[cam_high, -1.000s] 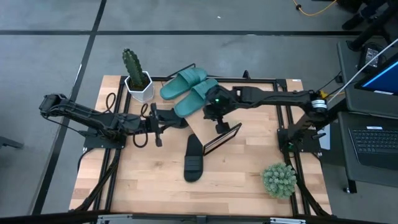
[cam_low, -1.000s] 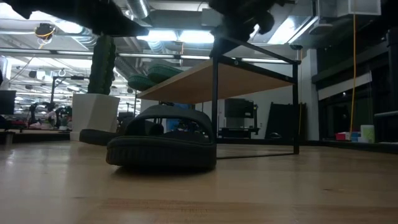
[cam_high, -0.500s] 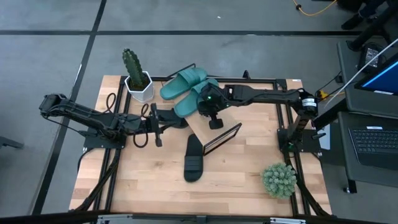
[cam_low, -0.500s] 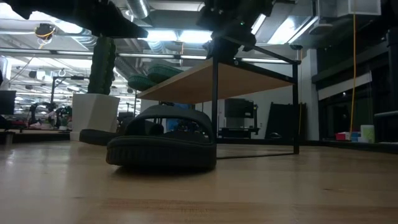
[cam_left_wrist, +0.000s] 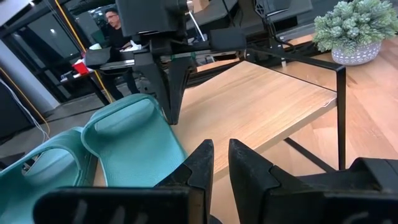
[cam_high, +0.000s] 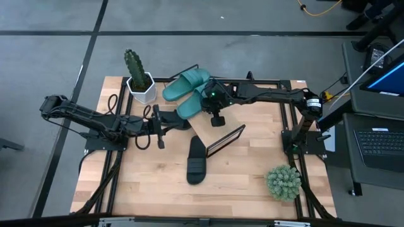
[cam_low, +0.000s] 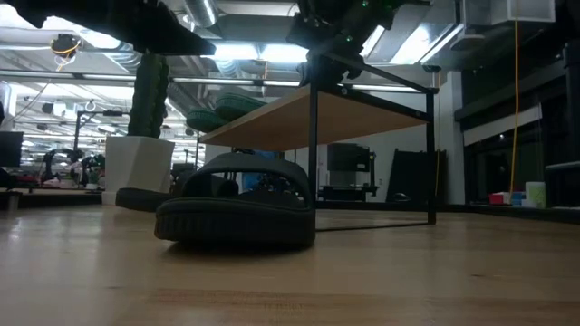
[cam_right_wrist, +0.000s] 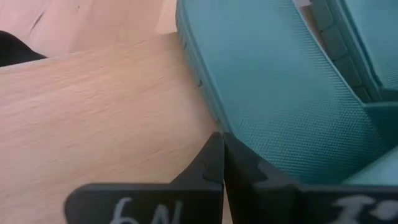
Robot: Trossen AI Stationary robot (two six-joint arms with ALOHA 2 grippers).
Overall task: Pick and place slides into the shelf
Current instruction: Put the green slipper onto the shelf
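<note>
Two teal slides (cam_high: 186, 84) (cam_high: 192, 104) lie side by side on the far left end of the shelf's plank top (cam_high: 218, 131) (cam_left_wrist: 261, 99). My right gripper (cam_high: 208, 107) (cam_right_wrist: 219, 146) is shut, its tips over the plank at the nearer teal slide's side edge (cam_right_wrist: 205, 106). One black slide (cam_high: 196, 161) (cam_low: 240, 208) rests sole down on the table in front of the shelf. Another black slide's end (cam_low: 136, 197) shows behind it. My left gripper (cam_high: 187, 122) (cam_left_wrist: 221, 155) hangs level left of the shelf, fingers almost together, nothing between them. My right gripper comes slanting down from the table's right side. Its shut fingertips (cam_right_wrist: 211, 155) stand right at the nearer teal slide's side edge, above the plank. I cannot tell whether they touch the slide.
A cactus in a white pot (cam_high: 139, 81) stands at the table's far left, a small bushy plant (cam_high: 283, 183) at the near right. A laptop (cam_high: 379, 142) sits off the table on the right. A person (cam_left_wrist: 113, 22) shows in the room beyond.
My right gripper has gone toward the table's left and far edges and a little down, across the shelf top to the nearer teal slide, staying shut. The slides lie where they were.
</note>
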